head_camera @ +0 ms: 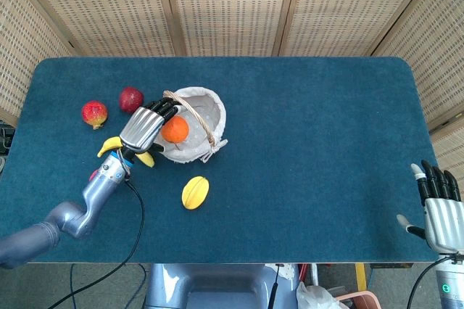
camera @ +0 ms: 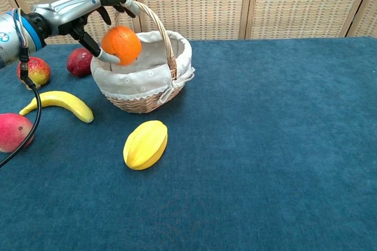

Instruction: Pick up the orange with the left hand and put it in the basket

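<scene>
My left hand [head_camera: 145, 126] [camera: 88, 9] holds the orange [head_camera: 175, 129] [camera: 121, 45] in the air above the left rim of the cloth-lined wicker basket [head_camera: 210, 109] [camera: 147, 74]. The fingers curl over the top of the fruit. The basket's handle [camera: 154, 24] arches just right of the orange. My right hand [head_camera: 438, 204] hangs at the table's near right corner with its fingers apart and nothing in it; the chest view does not show it.
A banana [camera: 59, 102] lies left of the basket, partly under my left arm in the head view. Two red fruits [head_camera: 94, 113] [head_camera: 130, 99] lie behind it. A pink fruit [camera: 13, 132] and a yellow starfruit [head_camera: 195, 192] [camera: 145, 144] lie nearer me.
</scene>
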`<state>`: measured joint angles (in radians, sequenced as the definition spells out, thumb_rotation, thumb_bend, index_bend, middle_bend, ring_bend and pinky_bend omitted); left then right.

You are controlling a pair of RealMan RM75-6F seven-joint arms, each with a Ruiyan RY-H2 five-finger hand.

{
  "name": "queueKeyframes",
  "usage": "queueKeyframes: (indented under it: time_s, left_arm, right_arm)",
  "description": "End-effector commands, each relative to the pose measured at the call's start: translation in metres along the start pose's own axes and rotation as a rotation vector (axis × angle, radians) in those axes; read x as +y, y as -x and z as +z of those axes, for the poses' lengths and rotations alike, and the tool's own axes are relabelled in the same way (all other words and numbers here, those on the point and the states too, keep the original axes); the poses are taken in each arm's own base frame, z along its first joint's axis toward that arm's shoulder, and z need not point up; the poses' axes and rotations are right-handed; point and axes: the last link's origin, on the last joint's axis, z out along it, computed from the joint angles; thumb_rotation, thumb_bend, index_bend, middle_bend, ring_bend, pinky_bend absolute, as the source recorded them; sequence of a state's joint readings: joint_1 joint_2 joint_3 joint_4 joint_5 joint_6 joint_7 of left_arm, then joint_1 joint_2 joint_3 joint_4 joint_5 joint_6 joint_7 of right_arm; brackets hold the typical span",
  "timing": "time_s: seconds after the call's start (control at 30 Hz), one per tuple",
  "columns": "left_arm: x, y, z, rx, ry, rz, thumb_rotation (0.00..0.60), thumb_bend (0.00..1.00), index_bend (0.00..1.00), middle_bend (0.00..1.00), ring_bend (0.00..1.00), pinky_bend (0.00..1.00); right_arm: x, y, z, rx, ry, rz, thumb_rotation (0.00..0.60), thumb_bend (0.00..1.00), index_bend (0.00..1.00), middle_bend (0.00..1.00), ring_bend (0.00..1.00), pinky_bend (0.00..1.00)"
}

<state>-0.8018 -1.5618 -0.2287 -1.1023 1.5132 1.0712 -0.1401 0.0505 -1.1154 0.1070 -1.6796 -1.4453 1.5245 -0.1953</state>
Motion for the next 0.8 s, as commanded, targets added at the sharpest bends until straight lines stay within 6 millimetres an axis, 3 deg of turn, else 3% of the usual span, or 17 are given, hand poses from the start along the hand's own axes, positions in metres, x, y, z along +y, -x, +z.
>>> queueKeyframes:
  time_s: [0.03, 0.2, 0.3, 0.37, 0.47, 0.5, 0.63, 0.8]
  left_arm:
    - [-0.006, -0.008, -0.012, 0.003, 0.006, -0.011, 0.600, 0.00, 0.07, 0.06, 0.09, 0.21]
    - [-0.018, -0.027, -0.037, 0.035, 0.008, -0.012, 0.600, 0.00, 0.08, 0.06, 0.09, 0.21]
    - [-0.027, -0.043, -0.063, 0.067, -0.001, -0.021, 0.600, 0.00, 0.09, 0.08, 0.09, 0.21]
    - [-0.035, -0.055, -0.087, 0.093, -0.017, -0.032, 0.600, 0.00, 0.10, 0.08, 0.08, 0.19]
    - [-0.048, -0.067, -0.120, 0.105, -0.075, -0.039, 0.600, 0.00, 0.01, 0.01, 0.01, 0.04]
    - [-0.056, -0.068, -0.141, 0.075, -0.134, -0.033, 0.600, 0.00, 0.00, 0.00, 0.00, 0.00]
    - [-0.065, -0.077, -0.201, -0.028, -0.347, -0.020, 0.600, 0.00, 0.00, 0.00, 0.00, 0.00]
    - [-0.057, -0.078, -0.250, -0.003, -0.498, -0.040, 0.600, 0.00, 0.00, 0.00, 0.00, 0.00]
  right_arm:
    - [-0.001, -0.001, -0.001, 0.002, -0.005, 0.002, 0.600, 0.00, 0.00, 0.00, 0.00, 0.00]
    - [-0.003, -0.003, -0.004, 0.008, -0.015, 0.008, 0.600, 0.00, 0.00, 0.00, 0.00, 0.00]
    - [-0.004, -0.004, -0.005, 0.010, -0.023, 0.013, 0.600, 0.00, 0.00, 0.00, 0.00, 0.00]
    - [-0.004, -0.005, -0.006, 0.012, -0.026, 0.017, 0.600, 0.00, 0.00, 0.00, 0.00, 0.00]
    - [-0.004, -0.007, -0.007, 0.015, -0.030, 0.023, 0.600, 0.00, 0.00, 0.00, 0.00, 0.00]
    - [-0.004, -0.007, -0.007, 0.016, -0.033, 0.026, 0.600, 0.00, 0.00, 0.00, 0.00, 0.00]
    - [-0.006, -0.008, -0.008, 0.016, -0.045, 0.032, 0.600, 0.00, 0.00, 0.00, 0.00, 0.00]
    - [-0.007, -0.008, -0.009, 0.015, -0.056, 0.036, 0.600, 0.00, 0.00, 0.00, 0.00, 0.00]
